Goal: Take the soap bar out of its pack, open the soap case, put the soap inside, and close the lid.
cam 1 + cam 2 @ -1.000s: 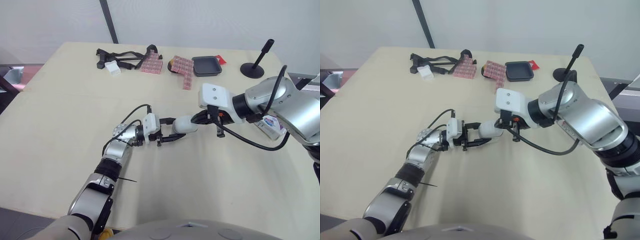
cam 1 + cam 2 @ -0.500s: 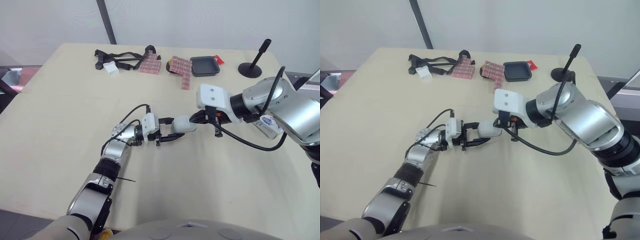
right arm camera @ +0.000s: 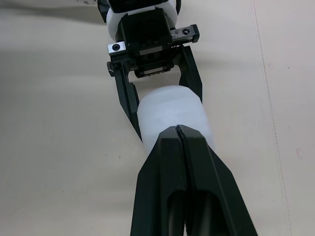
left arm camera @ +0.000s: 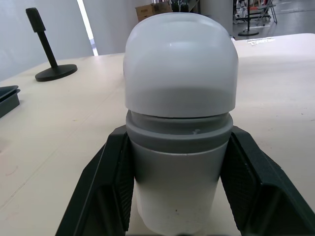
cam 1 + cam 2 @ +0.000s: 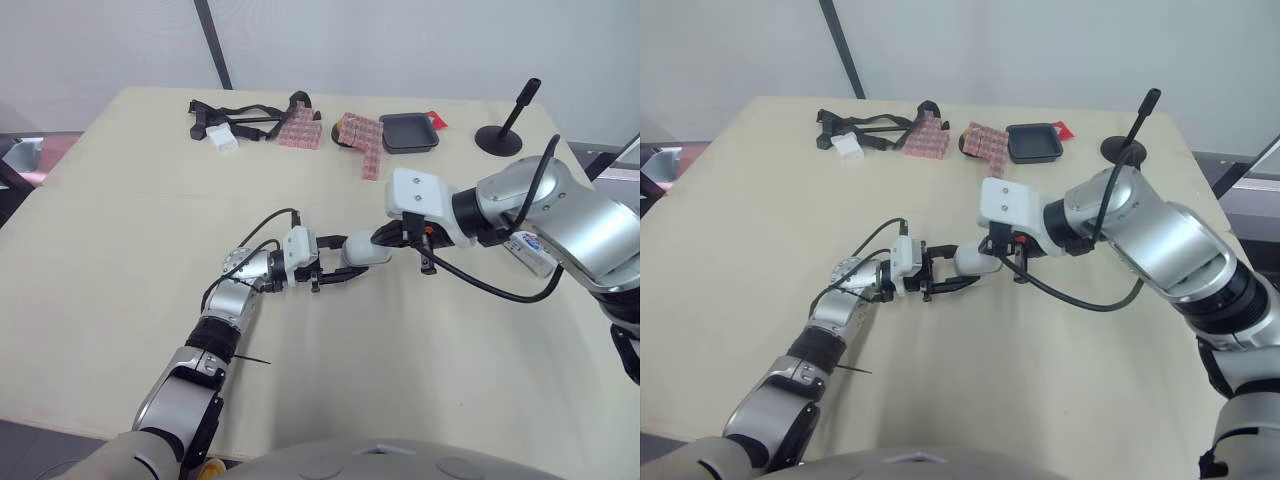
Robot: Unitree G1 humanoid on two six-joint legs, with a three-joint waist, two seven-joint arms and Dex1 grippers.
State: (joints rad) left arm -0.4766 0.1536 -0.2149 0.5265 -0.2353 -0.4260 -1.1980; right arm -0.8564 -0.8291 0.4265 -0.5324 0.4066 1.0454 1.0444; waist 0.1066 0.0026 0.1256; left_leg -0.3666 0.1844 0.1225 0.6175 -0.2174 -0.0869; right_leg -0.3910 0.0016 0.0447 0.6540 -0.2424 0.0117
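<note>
White soap case (image 4: 179, 123) between left jaws

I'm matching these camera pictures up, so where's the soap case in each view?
Left eye: case near the picture's middle, in the left gripper.
Right eye: case near the middle, same grip.
Left wrist: case in the middle, close up.
Right wrist: case in the middle.
Shared landmark: the left gripper flanks the case on both sides in every view.
</note>
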